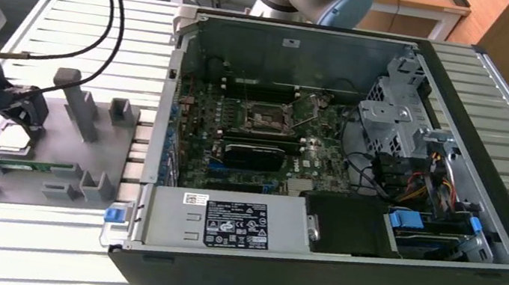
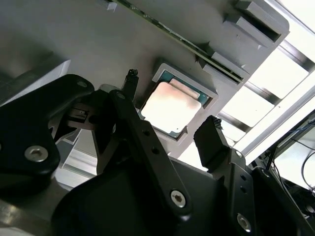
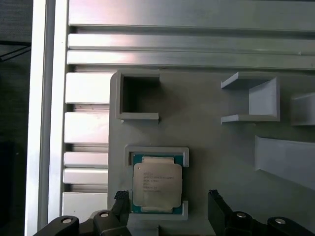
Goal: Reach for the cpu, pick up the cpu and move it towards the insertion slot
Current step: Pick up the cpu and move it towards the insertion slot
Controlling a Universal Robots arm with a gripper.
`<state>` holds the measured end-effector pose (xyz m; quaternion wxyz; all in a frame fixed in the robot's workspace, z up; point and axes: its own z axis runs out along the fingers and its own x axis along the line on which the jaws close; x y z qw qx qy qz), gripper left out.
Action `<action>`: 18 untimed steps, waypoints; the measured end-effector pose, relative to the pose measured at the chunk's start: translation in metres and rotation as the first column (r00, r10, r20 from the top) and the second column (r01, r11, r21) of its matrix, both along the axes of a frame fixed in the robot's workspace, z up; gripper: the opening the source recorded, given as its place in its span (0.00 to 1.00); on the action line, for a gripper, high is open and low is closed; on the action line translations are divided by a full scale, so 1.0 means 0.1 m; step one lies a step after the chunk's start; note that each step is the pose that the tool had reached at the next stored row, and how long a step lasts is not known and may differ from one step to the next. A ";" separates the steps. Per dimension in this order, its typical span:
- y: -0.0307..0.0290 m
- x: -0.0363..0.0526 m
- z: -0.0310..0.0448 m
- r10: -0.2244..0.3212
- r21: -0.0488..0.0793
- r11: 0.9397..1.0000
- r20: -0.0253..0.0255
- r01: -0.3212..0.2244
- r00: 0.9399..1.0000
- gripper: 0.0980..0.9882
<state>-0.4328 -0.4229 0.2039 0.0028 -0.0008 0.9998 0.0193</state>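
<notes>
The cpu (image 1: 12,142) (image 2: 171,107) (image 3: 157,184), a flat square chip with a shiny silver top, lies in a shallow square recess of the grey fixture (image 1: 80,162) on the exterior view's left. My gripper (image 1: 25,125) (image 2: 170,109) (image 3: 167,200) hangs just over it, open. One black finger (image 3: 121,202) stands on one side of the chip and the other finger (image 3: 215,200) on the opposite side, with nothing gripped. The insertion slot (image 1: 266,117), a silvery-framed socket with a dark centre, sits on the motherboard inside the open computer case.
The fixture also carries upright grey posts (image 1: 83,106), open recesses (image 3: 140,96) and a narrow green memory stick (image 1: 24,166). The open case (image 1: 490,185) takes up the exterior view's right. Black cables (image 1: 103,6) hang above the slatted aluminium table (image 1: 100,29).
</notes>
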 end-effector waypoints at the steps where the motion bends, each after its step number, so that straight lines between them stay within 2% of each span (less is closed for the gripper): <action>1: 0.007 -0.001 -0.005 0.000 0.000 1.000 0.000 0.000 1.000 0.72; 18: 0.090 -0.084 -0.157 0.001 -0.001 1.000 0.000 -0.001 1.000 0.72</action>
